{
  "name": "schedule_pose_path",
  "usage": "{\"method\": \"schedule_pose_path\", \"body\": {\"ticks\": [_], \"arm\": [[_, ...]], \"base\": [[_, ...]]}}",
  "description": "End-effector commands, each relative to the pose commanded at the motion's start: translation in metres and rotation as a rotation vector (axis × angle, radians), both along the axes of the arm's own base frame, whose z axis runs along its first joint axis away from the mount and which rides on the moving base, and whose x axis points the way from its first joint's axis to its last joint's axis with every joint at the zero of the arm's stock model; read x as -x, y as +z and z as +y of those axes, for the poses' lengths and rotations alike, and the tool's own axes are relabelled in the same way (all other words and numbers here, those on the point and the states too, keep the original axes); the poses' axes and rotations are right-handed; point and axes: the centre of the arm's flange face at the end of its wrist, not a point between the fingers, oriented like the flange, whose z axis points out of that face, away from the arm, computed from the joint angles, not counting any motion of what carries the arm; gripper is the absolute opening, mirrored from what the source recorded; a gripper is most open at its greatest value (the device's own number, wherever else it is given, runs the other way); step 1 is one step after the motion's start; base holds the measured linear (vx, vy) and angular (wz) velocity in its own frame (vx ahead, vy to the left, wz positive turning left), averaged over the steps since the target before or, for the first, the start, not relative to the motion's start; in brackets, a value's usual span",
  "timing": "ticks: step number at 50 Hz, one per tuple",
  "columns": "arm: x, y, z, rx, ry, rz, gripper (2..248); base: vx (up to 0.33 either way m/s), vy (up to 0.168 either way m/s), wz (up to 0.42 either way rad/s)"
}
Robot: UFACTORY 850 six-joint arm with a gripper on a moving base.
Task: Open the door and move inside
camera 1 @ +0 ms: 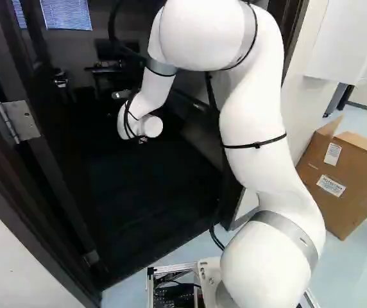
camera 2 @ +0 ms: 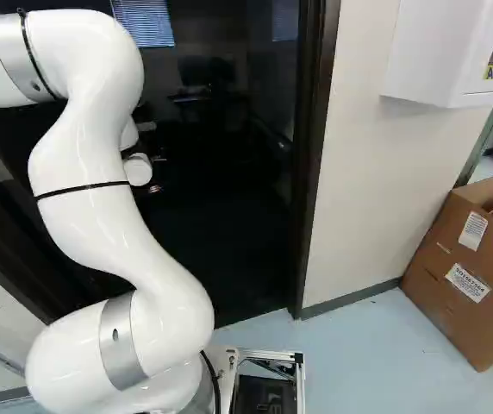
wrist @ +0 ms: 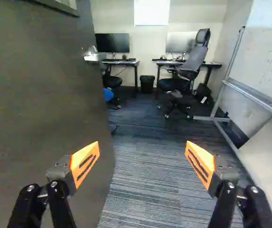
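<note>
End effector [wrist: 142,143] stands open beside the door [wrist: 45,99], black bin [wrist: 147,85] ahead.

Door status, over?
Tool open, gripping nothing. Door open beside it. Nothing seen blocking the carpet just ahead; office chair farther in, whiteboard alongside.

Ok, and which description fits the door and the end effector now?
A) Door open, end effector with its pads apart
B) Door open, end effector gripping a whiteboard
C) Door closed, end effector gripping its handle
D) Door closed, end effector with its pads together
A: the door stands open, showing the carpet beyond, and the end effector has its orange pads wide apart, gripping nothing.
</note>
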Motion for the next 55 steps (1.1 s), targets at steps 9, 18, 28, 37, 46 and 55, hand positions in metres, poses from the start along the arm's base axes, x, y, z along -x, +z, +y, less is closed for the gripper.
{"method": "schedule_pose_path", "body": {"ticks": [9,18,28,37,46,55], "arm": [[0.018,0.004,-0.009,0.023,0.047,-0.015,247],[0.035,0.007,-0.018,0.036,0.068,-0.014,247],[0.055,0.009,-0.030,0.042,0.070,-0.005,247],[0.069,0.011,-0.043,0.047,0.062,0.003,247],[0.082,0.012,-0.058,0.050,0.048,0.010,247],[0.091,0.013,-0.074,0.053,0.030,0.016,247]], "base": [[0.000,0.000,0.000],[0.000,0.000,0.000],[0.000,0.000,0.000],[0.000,0.000,0.000],[0.000,0.000,0.000],[0.000,0.000,0.000]]}}
